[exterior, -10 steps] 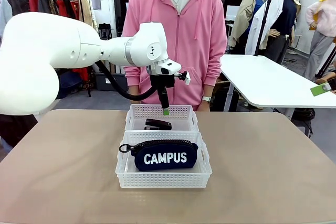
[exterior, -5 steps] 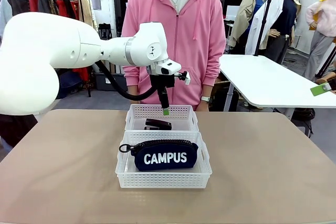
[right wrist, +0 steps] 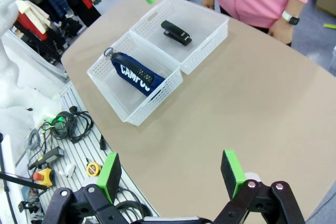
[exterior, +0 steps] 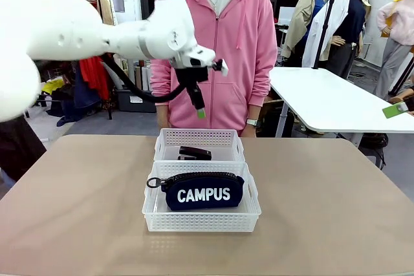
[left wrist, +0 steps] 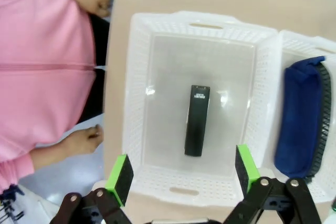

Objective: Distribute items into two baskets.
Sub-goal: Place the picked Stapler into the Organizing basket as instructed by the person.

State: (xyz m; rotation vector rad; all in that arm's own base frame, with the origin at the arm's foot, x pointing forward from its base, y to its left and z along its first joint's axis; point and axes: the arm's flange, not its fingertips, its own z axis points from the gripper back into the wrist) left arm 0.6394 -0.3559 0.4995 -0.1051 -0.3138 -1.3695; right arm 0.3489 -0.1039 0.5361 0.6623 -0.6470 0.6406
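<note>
In the front view, the near basket (exterior: 201,214) stands in the lower middle of the frame on the tan table (exterior: 77,211); inside it lies the navy pouch (exterior: 203,191), its white "CAMPUS" lettering facing the camera and its ring pull at the left end; just behind, touching rim to rim, is the far basket (exterior: 199,145), with the black stapler (exterior: 195,153) flat on its floor. Above the far basket, in the upper middle of the frame, the left gripper (exterior: 201,109) hangs on its white arm, tilted, empty, well clear of the basket rim; in the left wrist view its green fingertips (left wrist: 120,179) stand wide apart at the bottom edge, with the stapler between them farther down. The right gripper (right wrist: 174,177) is at the bottom of the right wrist view, jaws spread wide and holding nothing, high over the table, both baskets in the upper left. At the far edge stands a person in a pink hoodie (exterior: 220,43), hands low at the sides.
</note>
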